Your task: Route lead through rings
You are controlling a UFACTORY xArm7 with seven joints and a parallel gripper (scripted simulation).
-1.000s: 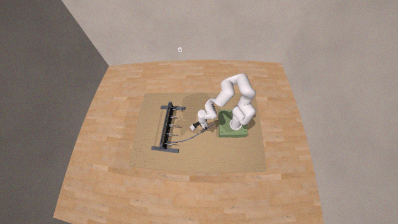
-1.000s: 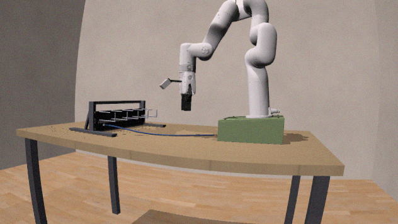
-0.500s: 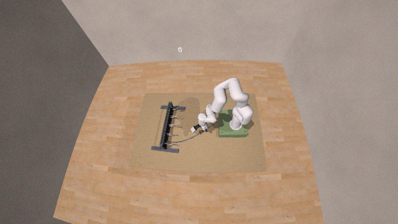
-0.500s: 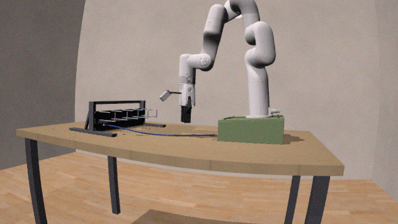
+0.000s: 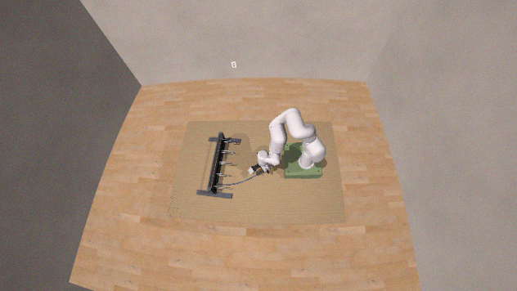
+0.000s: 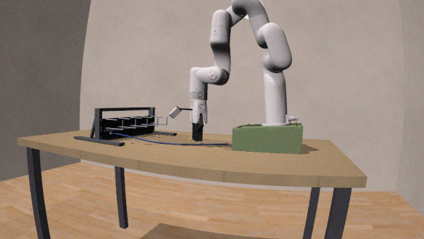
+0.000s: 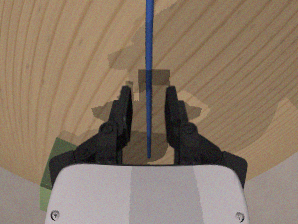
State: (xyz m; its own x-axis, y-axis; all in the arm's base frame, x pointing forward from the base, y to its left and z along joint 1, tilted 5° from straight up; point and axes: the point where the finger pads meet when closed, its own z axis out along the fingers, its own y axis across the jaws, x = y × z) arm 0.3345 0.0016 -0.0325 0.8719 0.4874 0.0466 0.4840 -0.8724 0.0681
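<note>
- Blue lead [image 6: 174, 144] lies flat on the wooden table [image 6: 208, 164], running from the near end of the rack [image 6: 97, 125] out toward the green pedestal [image 6: 288, 144]; it is in none of the rings as far as we can judge.
- We find the gripper [image 7: 148, 117] directly above that lead, pointing straight down, low over the table. Whether the tips touch the surface we cannot tell.
- Its fingers stand partly apart with nothing clamped; in the wrist view the lead passes centrally through the gap, one finger on each side.
- The relation that matters: the lead's long axis runs along the gap and crosswise to the closing direction, so closing should pinch it squarely.
- The cable manager's rings [image 6: 160, 121] project from the rack front, well apart from the gripper, on the rack side of it.
- We judge the step in hand to be the final descent and grasp; threading is not yet begun.
- Risk noted: the rack is loose, and a pull along the lead could drag it.
</note>
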